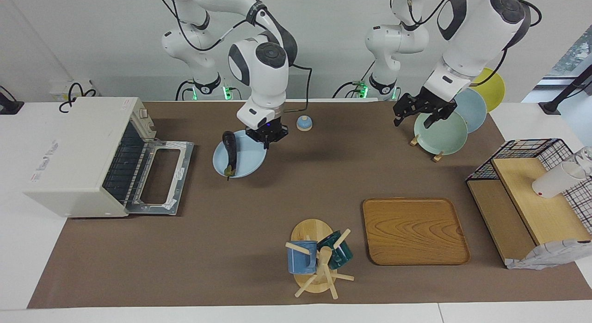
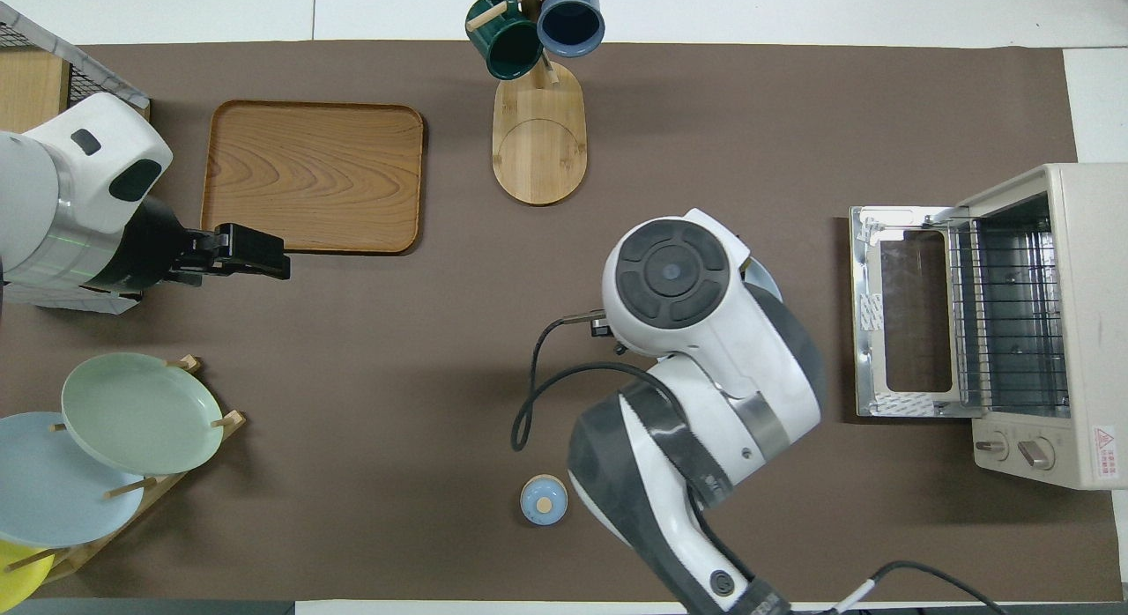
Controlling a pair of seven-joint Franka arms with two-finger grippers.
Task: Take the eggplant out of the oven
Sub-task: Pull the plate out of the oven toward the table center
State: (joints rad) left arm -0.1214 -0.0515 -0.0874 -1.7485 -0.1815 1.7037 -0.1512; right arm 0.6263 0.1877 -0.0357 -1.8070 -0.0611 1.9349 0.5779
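Facing view. The right gripper is raised over the brown mat, its fingers clamped on the rim of a pale blue plate. The eggplant lies on that plate, at the edge toward the oven, its green stem tip pointing away from the robots. Plate and eggplant are outside the oven, well apart from it. The oven stands at the right arm's end of the worktop with its door folded down flat and its wire rack bare. The left gripper hangs with fingers spread wide and holding nothing, high up between the plate rack and the wooden tray, in front of the green plate. A small blue lidded jar stands just beside the right gripper, nearer to the robots.

Overhead view. The right arm's wrist housing covers its gripper, the eggplant and all but a sliver of the plate's rim. The oven shows its open door. The left gripper appears over the edge of the wooden tray. The mug tree carries a green and a blue mug.
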